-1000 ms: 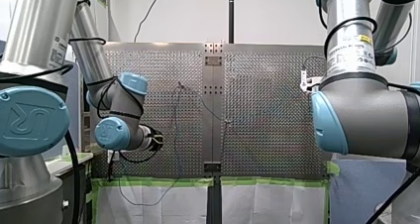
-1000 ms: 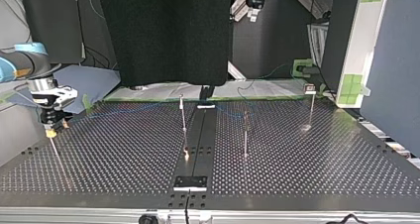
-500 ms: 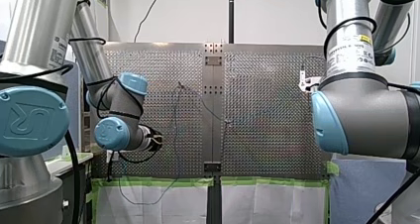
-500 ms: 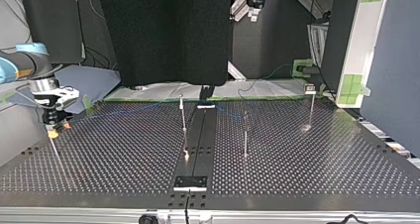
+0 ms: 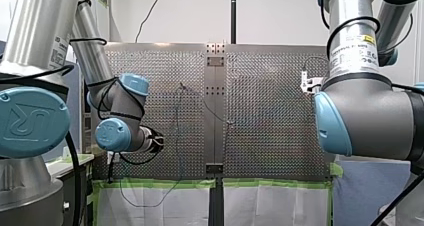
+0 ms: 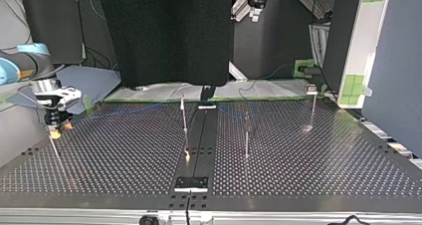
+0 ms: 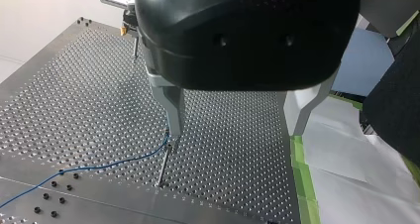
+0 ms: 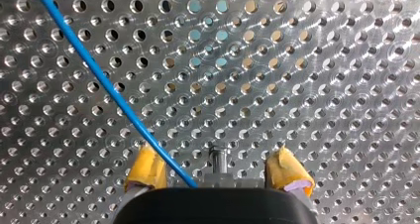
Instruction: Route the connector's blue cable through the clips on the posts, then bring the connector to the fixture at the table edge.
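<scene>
In the left wrist view, my left pincer [image 7: 235,133] is hanging nearest, its metal fingers [image 7: 173,110] spread wide and gripping nothing. Just beyond one fingertip a thin post [image 7: 163,164] is standing on the perforated desk [image 7: 74,85]. The blue cable [image 7: 99,165] is running over the desk and rising to the clip at that post's top, so this clip is looking threaded. Far across the desk, my right pincer [image 7: 128,30] is hovering over the far post [image 7: 134,48].

The right wrist view is showing that far spot up close. The yellow pads [image 8: 147,172] are standing apart, pinching nothing and straddling the far post's tip. The cable is passing between them, beside the tip and close to one pad, then disappearing under the pincer's body. Whether it is sitting in that clip, I cannot tell.

In the top view, the fixture [image 6: 190,183] is standing near the far right desk edge with no blue cable reaching it. The cable is showing only faintly across the desk. The connector is not showing clearly in any view.

By my judgement the routing is partly done: at least one clip is holding the cable, and the far post is being worked on. Bringing the connector to the fixture is not yet done.
</scene>
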